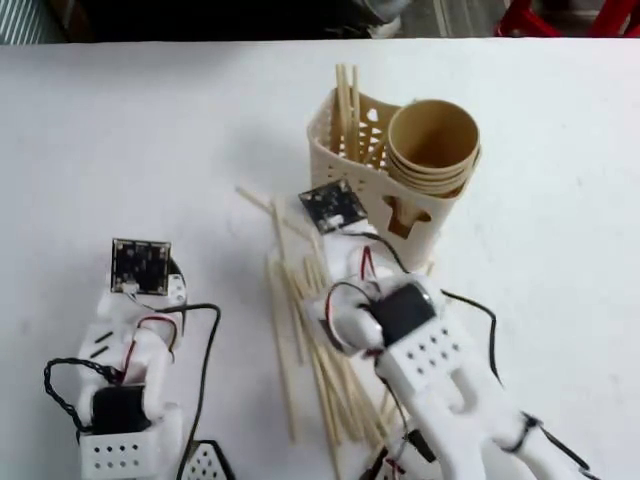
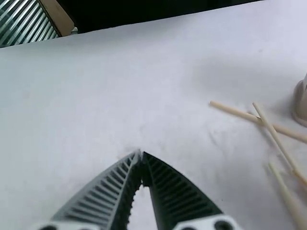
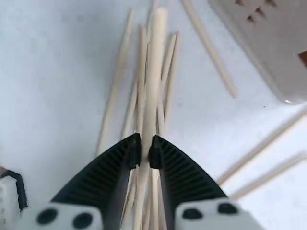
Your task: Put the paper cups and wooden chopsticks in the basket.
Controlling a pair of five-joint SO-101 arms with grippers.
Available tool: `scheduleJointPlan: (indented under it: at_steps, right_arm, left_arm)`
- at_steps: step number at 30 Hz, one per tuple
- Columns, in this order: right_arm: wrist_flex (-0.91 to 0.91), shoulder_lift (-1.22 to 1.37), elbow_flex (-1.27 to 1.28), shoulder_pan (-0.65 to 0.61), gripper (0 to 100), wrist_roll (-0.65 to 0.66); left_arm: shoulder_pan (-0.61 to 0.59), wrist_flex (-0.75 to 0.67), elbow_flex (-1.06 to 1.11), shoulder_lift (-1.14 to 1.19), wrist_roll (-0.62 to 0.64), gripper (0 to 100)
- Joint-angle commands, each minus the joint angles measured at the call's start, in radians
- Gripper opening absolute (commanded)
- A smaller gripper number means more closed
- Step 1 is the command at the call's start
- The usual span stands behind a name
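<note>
A cream basket (image 1: pixel 372 175) stands at the table's middle back, holding a stack of paper cups (image 1: pixel 432 140) and a few upright wooden chopsticks (image 1: pixel 347 105). Several loose chopsticks (image 1: pixel 300 330) lie scattered in front of it, partly under the right arm. My right gripper (image 3: pixel 143 151) is shut on one wooden chopstick (image 3: pixel 156 62), which points forward above the pile (image 3: pixel 115 96); the basket's wall (image 3: pixel 268 52) is close beside it. My left gripper (image 2: pixel 141 165) is shut with nothing in it, over bare table, with a few chopsticks (image 2: pixel 268 127) off to its side.
The left arm (image 1: pixel 130 340) sits at the near left, the right arm (image 1: pixel 420 350) near the middle front. The white table (image 1: pixel 130 130) stretches wide on the left and back. A dark edge and red objects (image 1: pixel 530 15) lie beyond the far side.
</note>
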Motion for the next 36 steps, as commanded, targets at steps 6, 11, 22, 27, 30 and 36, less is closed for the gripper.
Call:
scheduleJointPlan:
  at_steps: [6, 11, 22, 27, 30, 36]
  right_arm:
    - [-0.071, -0.24, -0.304, 0.085, 1.7, 0.055]
    - [-0.329, -0.246, -0.379, 0.219, 1.7, 0.14]
    - [-0.957, -0.165, -0.344, 0.364, 1.7, 0.282]
    - [-1.055, -0.024, -0.287, 0.387, 1.7, 0.276]
    - [-1.096, 0.041, -0.239, 0.381, 1.8, 0.276]
    - [-1.142, 0.142, -0.196, 0.38, 1.8, 0.275]
  left_arm:
    - [-0.008, -0.006, -0.005, -0.018, -0.008, 3]
    - [-0.008, -0.006, -0.005, -0.018, -0.008, 3]
    - [-0.008, -0.006, -0.005, -0.018, -0.008, 3]
    - [-0.008, -0.006, -0.005, -0.018, -0.008, 3]
    - [-0.008, -0.006, -0.005, -0.018, -0.008, 3]
    - [-0.008, -0.006, -0.005, -0.018, -0.008, 3]
